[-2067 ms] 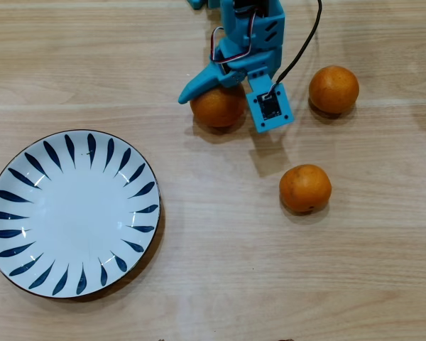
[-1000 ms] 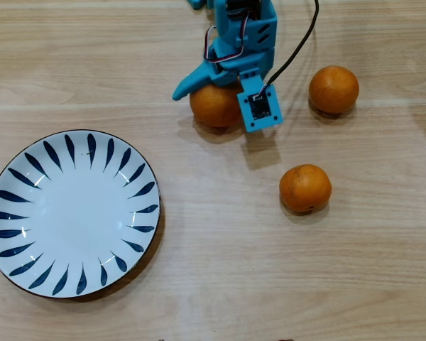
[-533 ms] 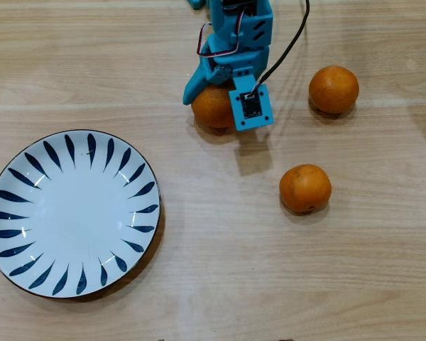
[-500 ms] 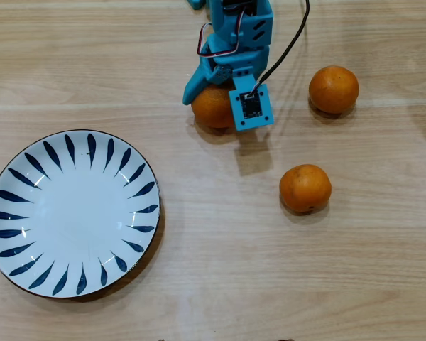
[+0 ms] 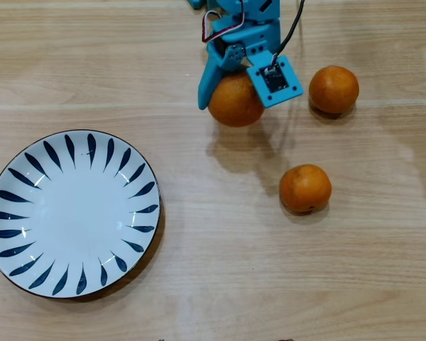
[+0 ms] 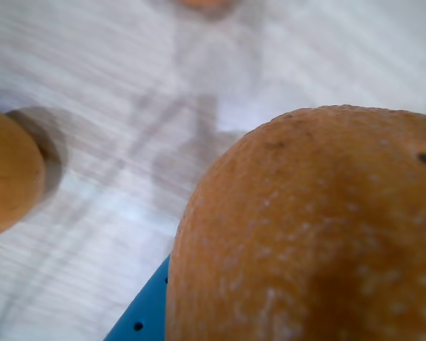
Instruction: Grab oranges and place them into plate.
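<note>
Gripper (image 5: 231, 89), blue, clamped around the largest orange (image 5: 236, 100), holding it above the wooden table (image 5: 270, 270) near twelve o'clock in the overhead view; its shadow falls on the wood below. In the wrist view that orange (image 6: 312, 234) fills the lower right, a blue finger (image 6: 145, 320) under it. A second orange (image 5: 334, 89) sits at two o'clock, a third (image 5: 305, 188) toward three o'clock, both apart from the arm. The blue-leafed white plate (image 5: 28, 153) lies at eight o'clock, holding no fruit.
</note>
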{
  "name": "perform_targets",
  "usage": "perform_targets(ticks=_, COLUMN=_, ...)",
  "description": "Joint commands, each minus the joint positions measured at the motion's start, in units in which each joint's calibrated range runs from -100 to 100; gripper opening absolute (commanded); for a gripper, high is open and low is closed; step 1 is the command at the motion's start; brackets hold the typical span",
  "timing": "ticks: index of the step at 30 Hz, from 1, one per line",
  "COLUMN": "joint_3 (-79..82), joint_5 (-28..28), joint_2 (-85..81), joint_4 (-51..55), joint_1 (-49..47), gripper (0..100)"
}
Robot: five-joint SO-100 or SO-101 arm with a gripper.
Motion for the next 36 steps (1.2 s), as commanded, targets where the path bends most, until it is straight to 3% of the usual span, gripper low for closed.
perform_targets(ticks=1, joint_3=-6.6, joint_5=4.2, joint_2=-8.4, joint_4=-0.9, joint_1=3.4, gripper=25)
perform_targets(ticks=8, joint_3=-10.3, joint_5=11.0, joint_2=-12.0, joint_4=-7.9, joint_1=10.7, gripper=25)
perform_targets(ticks=18, joint_3=-10.8, joint_5=11.4, joint_2=-4.2, joint_4=-19.0, joint_1=17.4, gripper=25)
perform_targets(ticks=24, joint_3=-20.4, joint_5=11.4, joint_2=12.6, joint_4=-25.0, joint_1=20.5, gripper=25)
perform_targets(ticks=36, joint_3=-47.4, joint_5=10.9, joint_2=46.0, joint_4=-25.1, joint_1=29.1, gripper=25)
